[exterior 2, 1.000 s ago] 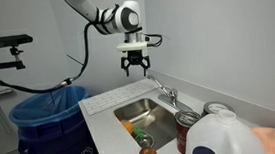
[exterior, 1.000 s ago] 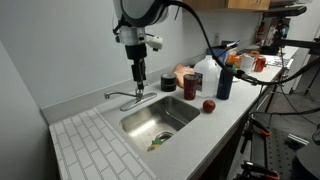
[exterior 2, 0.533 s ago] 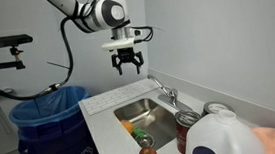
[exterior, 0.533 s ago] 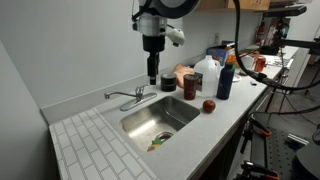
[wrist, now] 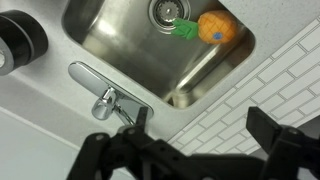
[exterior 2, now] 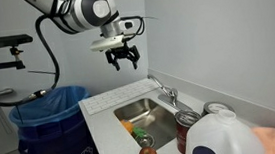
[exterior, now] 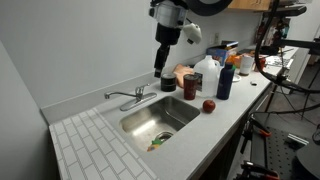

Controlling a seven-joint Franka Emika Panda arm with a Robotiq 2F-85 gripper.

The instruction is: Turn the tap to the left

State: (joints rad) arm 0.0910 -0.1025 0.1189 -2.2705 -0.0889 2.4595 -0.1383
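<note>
1. The tap [wrist: 105,92] stands on the counter at the back rim of the sink [wrist: 120,45]. The wrist view shows its spout lying along the basin's edge, not over it.
2. In both exterior views the gripper [exterior 2: 124,58] hangs well above the counter, jaws spread and empty. It is at 10 o'clock from the tap [exterior 2: 164,90], and from the opposite side [exterior: 162,70] at 1 o'clock.
3. The wrist view shows the drain [wrist: 168,10], with an orange toy [wrist: 215,27] at 3 o'clock.
4. An exterior view alone shows the red apple [exterior: 208,105] and white jug [exterior: 207,72].

Open overhead of the shiny chrome tap [exterior: 125,96] and across the white tiled counter [exterior: 90,145] beside it. Blocked close behind by the pale wall [exterior: 80,50]. Crowded on the tap's other side: squat black cylinder [exterior: 167,82], red can [exterior: 190,84], white plastic jug [exterior: 207,70], tall blue bottle [exterior: 224,80], red apple [exterior: 209,105].
</note>
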